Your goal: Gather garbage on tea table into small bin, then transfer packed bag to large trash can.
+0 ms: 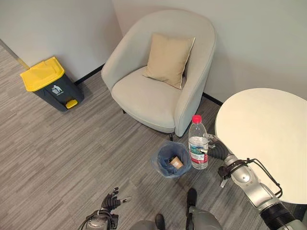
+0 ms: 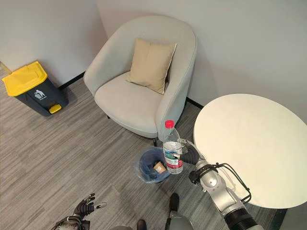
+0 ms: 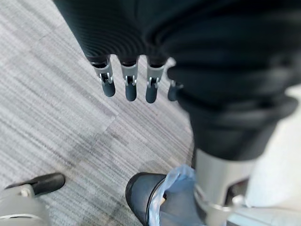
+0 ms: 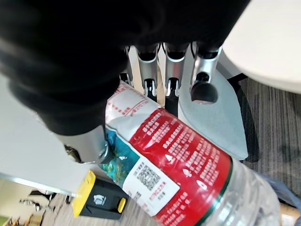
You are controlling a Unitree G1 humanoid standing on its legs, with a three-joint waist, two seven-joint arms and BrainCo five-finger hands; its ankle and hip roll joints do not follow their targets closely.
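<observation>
Armchair (image 1: 158,72), pale grey tub shape, at 12 o'clock against the wall, tan cushion (image 1: 168,60) leaning on its backrest. Round cream tea table (image 1: 268,139) at 3 o'clock, top bare. Large trash can (image 1: 50,84), dark grey body with yellow lid and yellow pedal, at 10 o'clock by the wall, well apart from everything else

Small bin (image 1: 170,160) on the grey wood-look floor between armchair and tea table, just in front of the armchair's front corner; blue bag liner folded over its rim, a brown paper cup (image 1: 176,162) lying inside

Water bottle (image 1: 197,143): clear plastic, red cap, label red and white with a blue-green patch. Long axis near vertical in the eye views, cap pointing up, base down. It sits just to the 3 o'clock side of the small bin's rim, off the floor, between small bin and tea table edge

Right hand (image 1: 214,149) comes in from 4 o'clock and is closed round the bottle at label height; in the right wrist view fingers (image 4: 171,77) curl over the label on one side, thumb pressed on the other

Left hand (image 1: 112,200) low at 7 o'clock over the floor, fingers spread and relaxed, holding nothing; left wrist view shows its fingertips (image 3: 130,89) hanging straight above the floor
</observation>
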